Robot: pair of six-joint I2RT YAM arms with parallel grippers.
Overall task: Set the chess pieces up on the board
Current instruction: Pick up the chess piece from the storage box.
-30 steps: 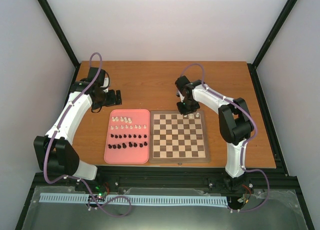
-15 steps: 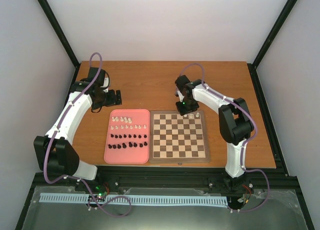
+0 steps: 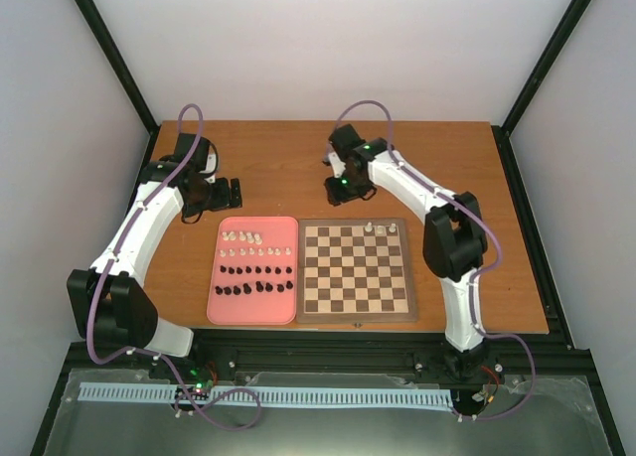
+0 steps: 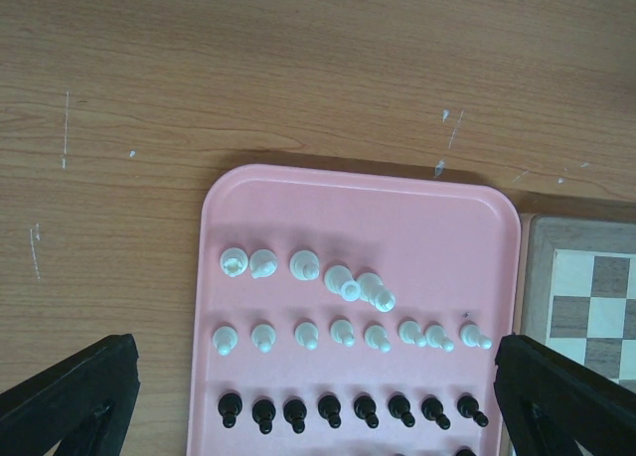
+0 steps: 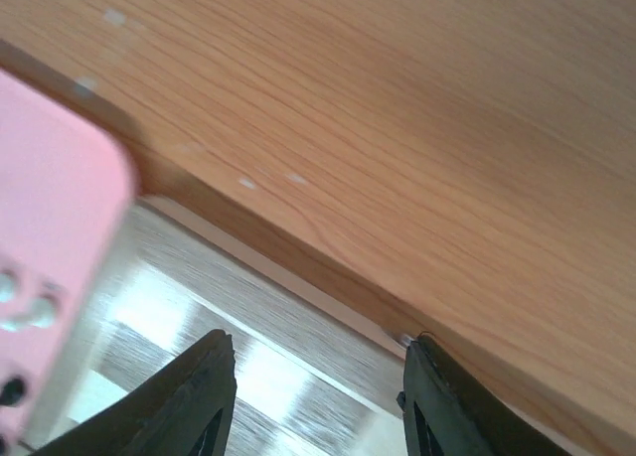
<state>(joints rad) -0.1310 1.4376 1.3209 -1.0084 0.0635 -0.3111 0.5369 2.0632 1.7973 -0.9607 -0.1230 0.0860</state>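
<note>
My right claw (image 3: 335,189) hangs over the bare table (image 3: 437,158) at 11 o'clock from the board (image 3: 356,314), jaws partly spread with nothing in them. My left claw (image 3: 230,192) is spread wide and empty, at 11 o'clock from the pink tray (image 3: 221,282). Most chess pieces (image 4: 341,330) sit in rows on that tray. Maybe three white ones stand at the board's 1 o'clock corner.

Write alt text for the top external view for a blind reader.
A chessboard lies on a wooden table beside a pink tray holding rows of white and black chess pieces; a few white pieces stand at the board's far right corner. The left gripper hovers open beyond the tray, the right gripper beyond the board's far edge.
</note>
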